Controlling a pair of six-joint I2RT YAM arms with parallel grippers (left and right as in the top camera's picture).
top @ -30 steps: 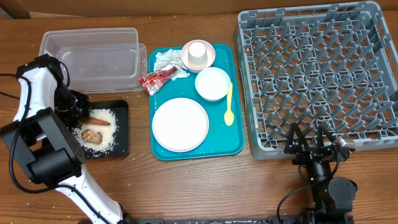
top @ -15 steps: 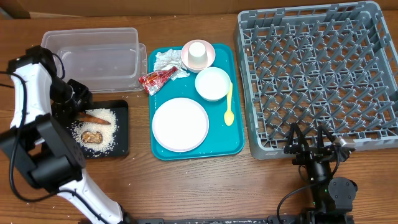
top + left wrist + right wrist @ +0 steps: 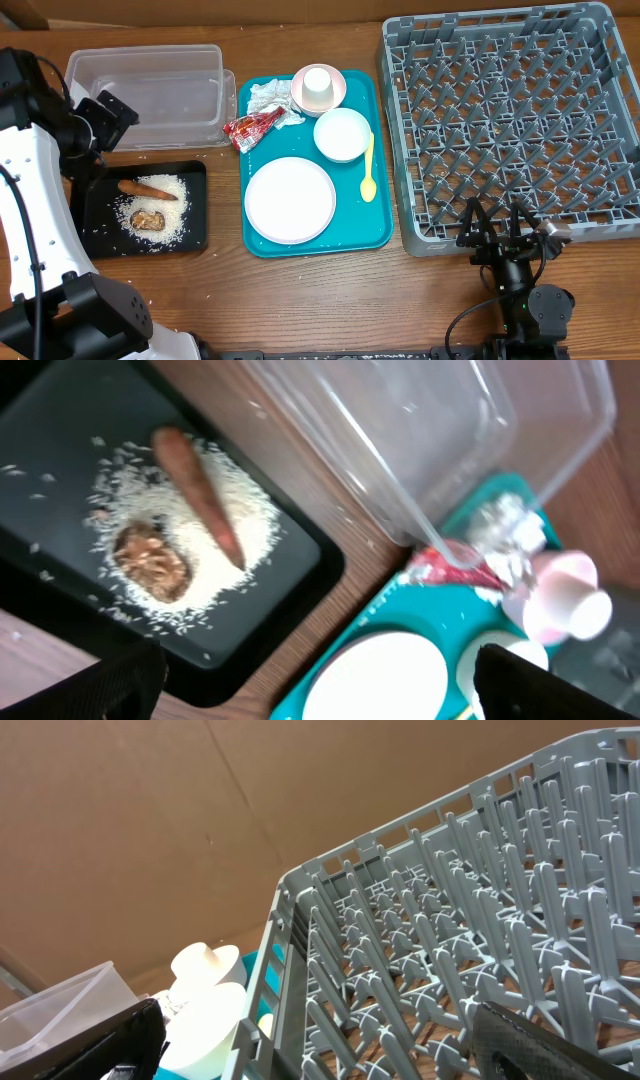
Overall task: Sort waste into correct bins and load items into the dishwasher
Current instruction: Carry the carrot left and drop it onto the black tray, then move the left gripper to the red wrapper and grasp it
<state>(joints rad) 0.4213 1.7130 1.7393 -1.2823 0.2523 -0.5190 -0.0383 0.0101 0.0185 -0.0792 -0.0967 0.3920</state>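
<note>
Nearest you, the right gripper [image 3: 496,220] is held up at the table's [image 3: 330,300] front edge, fingers spread wide with nothing between them. The grey dish rack's [image 3: 510,120] near wall stands directly in front of it.

On your left, the black tray [image 3: 196,215] holds the carrot [image 3: 147,188], the brown food lump [image 3: 148,219] and a bed of rice [image 3: 172,200]. The carrot lies across the far side of the rice, and the lump sits nearer you. The left gripper [image 3: 98,120] hangs above the table between this tray's far edge and the clear tub's [image 3: 145,70] near wall. Its fingers [image 3: 130,680] are spread and empty.

The teal tray [image 3: 262,245] lies between the black tray and the rack. On it, from front to back, are the plate [image 3: 290,200], the yellow spoon [image 3: 368,170] along the right side, and the bowl [image 3: 342,135]. The red wrapper [image 3: 250,126] lies across the left rim, pointing towards the tub. The napkin [image 3: 268,97] is pressed against the pink dish [image 3: 339,96], and the cup [image 3: 318,84] stands in that dish.

The white left arm covers the table left of the black tray. The cup hides only the middle of the pink dish. The left wrist view is blurred, and it cuts off the plate and bowl at the bottom edge. From the right wrist, the rack fills the right side, with the cup and a corner of the tub in sight.
</note>
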